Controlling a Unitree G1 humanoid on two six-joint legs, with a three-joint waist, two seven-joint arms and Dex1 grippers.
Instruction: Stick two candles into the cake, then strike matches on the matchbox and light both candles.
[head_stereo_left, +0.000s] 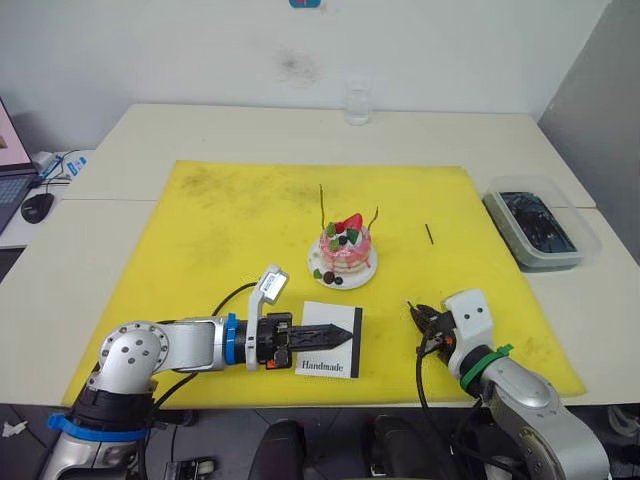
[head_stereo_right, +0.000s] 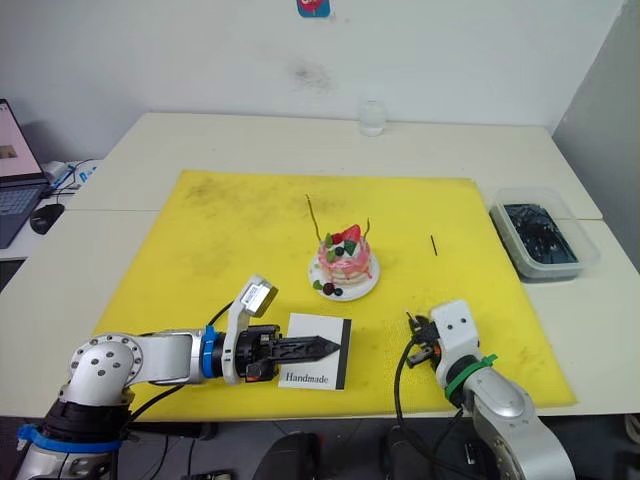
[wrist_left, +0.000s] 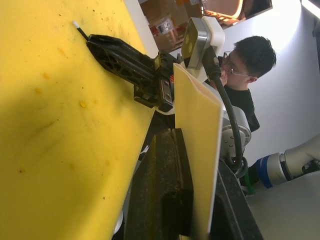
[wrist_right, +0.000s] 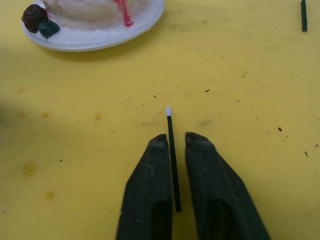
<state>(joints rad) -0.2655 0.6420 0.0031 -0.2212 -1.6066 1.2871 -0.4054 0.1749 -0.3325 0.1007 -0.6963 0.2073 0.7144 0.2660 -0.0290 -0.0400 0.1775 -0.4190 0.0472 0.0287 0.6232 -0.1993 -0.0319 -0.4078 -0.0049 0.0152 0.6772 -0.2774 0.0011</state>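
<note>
The right wrist view showed what the head views left tiny — a dark match (wrist_right: 172, 160) with a white tip, between the right gripper's (wrist_right: 173, 145) fingers, which sat close on either side, low over the yellow mat (head_stereo_left: 200, 250). The left wrist view had a person (wrist_left: 247, 75) behind; the left gripper (head_stereo_left: 335, 335) was clamped on the white matchbox (head_stereo_left: 330, 340) near the mat's front edge. Both thin candles (head_stereo_left: 322, 205) stood in the pink cake (head_stereo_left: 345, 250) mid-mat, another match (head_stereo_left: 429, 234) lay to the right, and a clear tub (head_stereo_left: 590, 235) w/ dark contents sat off the mat.
</note>
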